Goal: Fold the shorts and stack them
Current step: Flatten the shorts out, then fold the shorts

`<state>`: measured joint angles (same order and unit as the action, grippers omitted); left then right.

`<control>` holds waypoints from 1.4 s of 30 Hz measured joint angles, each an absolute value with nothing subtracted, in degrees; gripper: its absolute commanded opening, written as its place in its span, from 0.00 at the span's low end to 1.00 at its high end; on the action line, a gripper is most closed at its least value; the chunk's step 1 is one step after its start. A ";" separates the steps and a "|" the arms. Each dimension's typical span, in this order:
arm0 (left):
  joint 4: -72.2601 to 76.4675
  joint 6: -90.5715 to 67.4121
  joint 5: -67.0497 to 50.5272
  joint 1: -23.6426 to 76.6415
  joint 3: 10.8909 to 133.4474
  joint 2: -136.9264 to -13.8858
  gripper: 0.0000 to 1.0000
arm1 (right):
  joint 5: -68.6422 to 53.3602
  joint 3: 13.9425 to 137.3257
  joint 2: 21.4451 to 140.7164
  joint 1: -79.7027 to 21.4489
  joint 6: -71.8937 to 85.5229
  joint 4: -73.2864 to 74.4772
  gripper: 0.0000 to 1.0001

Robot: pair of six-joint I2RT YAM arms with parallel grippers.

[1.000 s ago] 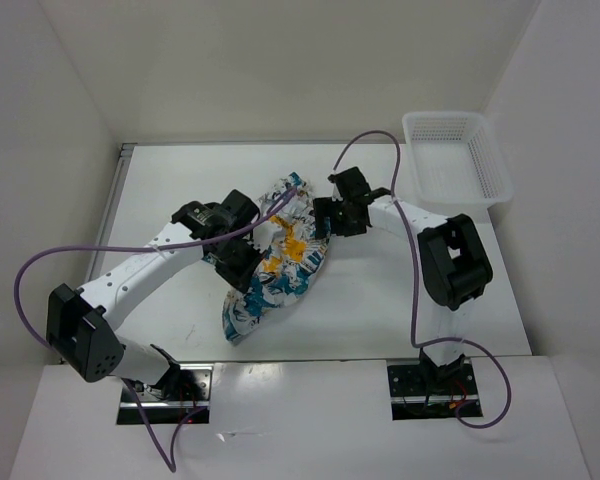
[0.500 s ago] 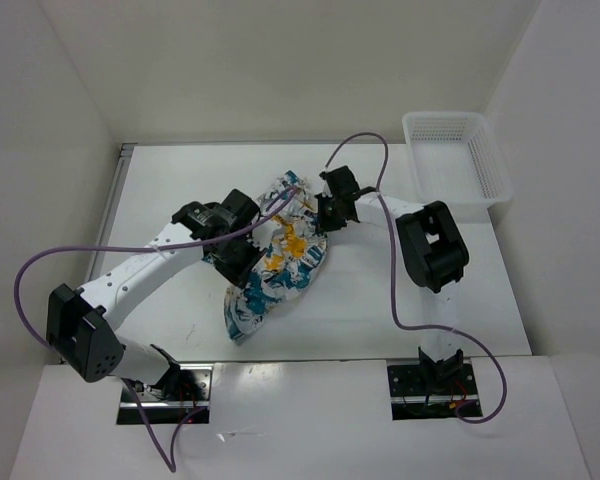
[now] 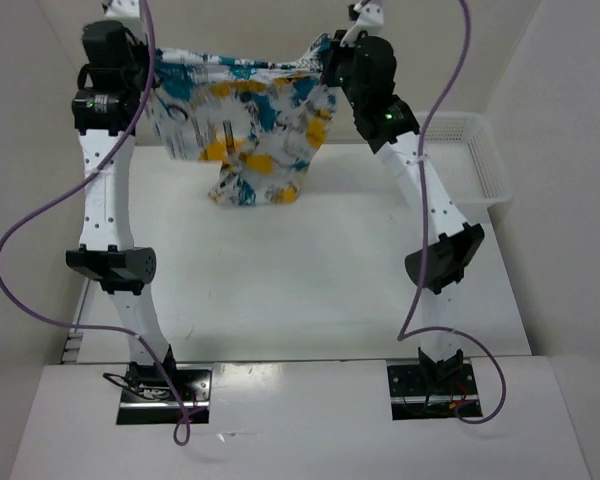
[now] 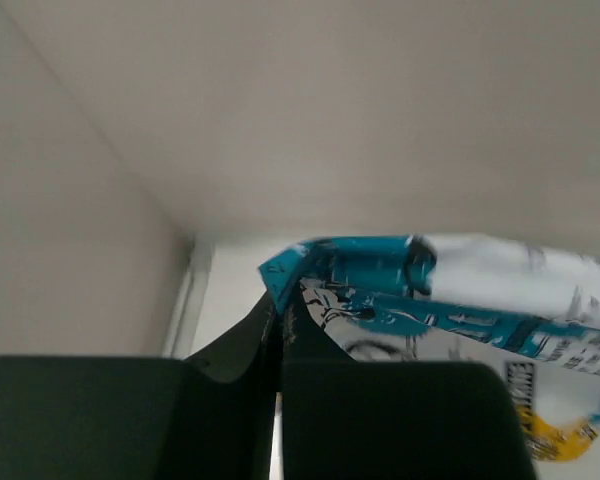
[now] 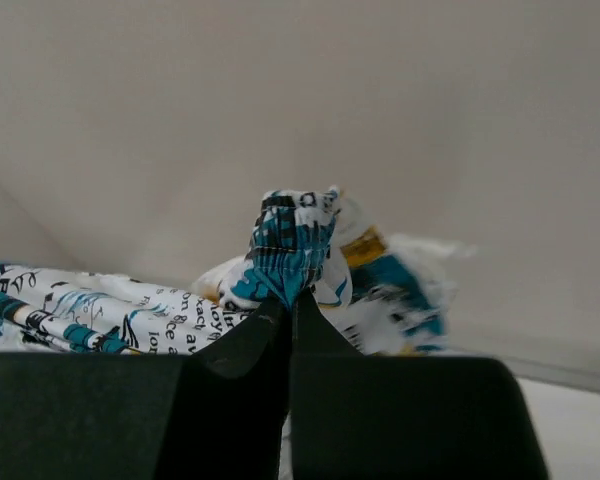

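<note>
The shorts [image 3: 242, 118], white cloth with teal, yellow-orange and black print, hang in the air above the table, stretched between my two raised arms. My left gripper [image 3: 148, 58] is shut on their upper left corner. In the left wrist view my left gripper [image 4: 278, 300] pinches a teal edge of the shorts [image 4: 450, 290]. My right gripper [image 3: 332, 62] is shut on the upper right corner. The right wrist view shows my right gripper [image 5: 292, 298] clamped on a bunched fold of the shorts [image 5: 292, 245]. The lower hem dangles a little above the tabletop.
A white plastic mesh basket [image 3: 488, 165] stands at the table's back right corner. White walls enclose the table [image 3: 280, 290] on the left, back and right. Purple cables loop off both arms.
Both arms have swung up from the tabletop. The right gripper closed on the shorts, and the shorts went from a crumpled heap on the table to hanging spread between the grippers.
</note>
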<state>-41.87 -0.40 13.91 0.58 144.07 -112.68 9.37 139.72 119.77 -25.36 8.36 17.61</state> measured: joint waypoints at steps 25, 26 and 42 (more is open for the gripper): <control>-64.05 -0.12 7.57 23.57 78.65 -71.57 0.00 | -16.97 59.16 73.36 -26.09 -15.46 39.88 0.00; -64.38 -0.16 7.38 23.35 78.48 -70.04 0.00 | -18.20 59.20 72.79 -26.09 -16.71 41.34 0.00; -48.16 -0.45 7.31 22.85 110.96 -103.33 0.00 | -26.87 64.99 84.23 -7.11 -16.38 47.20 0.00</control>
